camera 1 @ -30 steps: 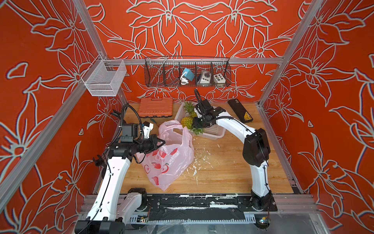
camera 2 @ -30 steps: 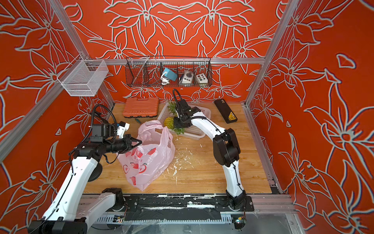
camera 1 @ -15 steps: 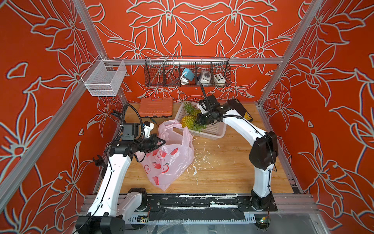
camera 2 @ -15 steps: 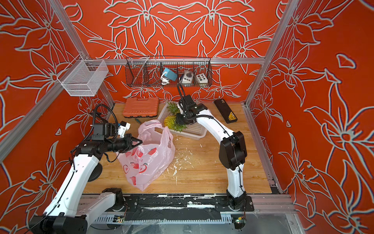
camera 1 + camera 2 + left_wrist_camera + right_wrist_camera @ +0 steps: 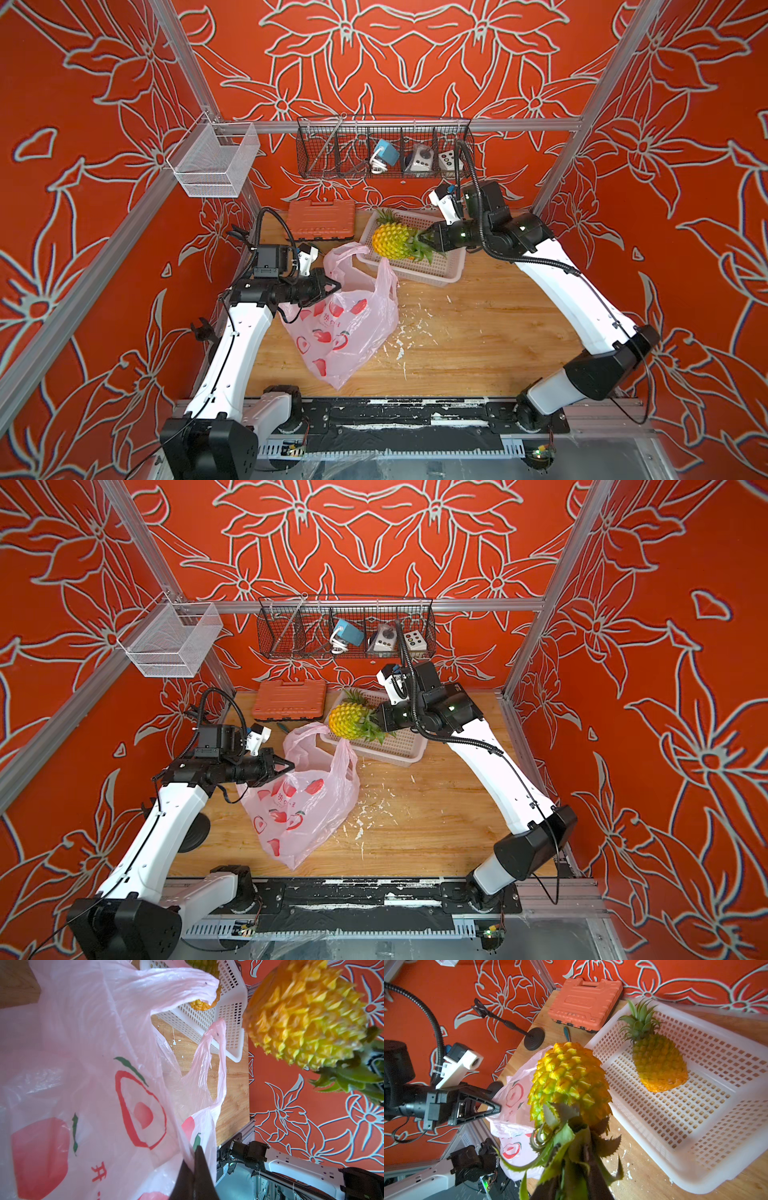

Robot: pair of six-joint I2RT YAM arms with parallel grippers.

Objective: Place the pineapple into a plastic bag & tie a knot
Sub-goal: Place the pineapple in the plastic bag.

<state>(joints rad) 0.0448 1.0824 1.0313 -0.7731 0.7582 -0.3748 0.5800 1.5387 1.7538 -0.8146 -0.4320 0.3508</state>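
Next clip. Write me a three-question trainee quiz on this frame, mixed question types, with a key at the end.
1. True or false: the held pineapple is already inside the plastic bag.
2. The right gripper grips the pineapple by: A) its body, B) its leafy crown, C) nothing.
3. Fill in: a second pineapple lies in the white ____.

Key
1. False; it hangs in the air at the basket's near edge.
2. B
3. basket. The left gripper pinches the bag's rim.
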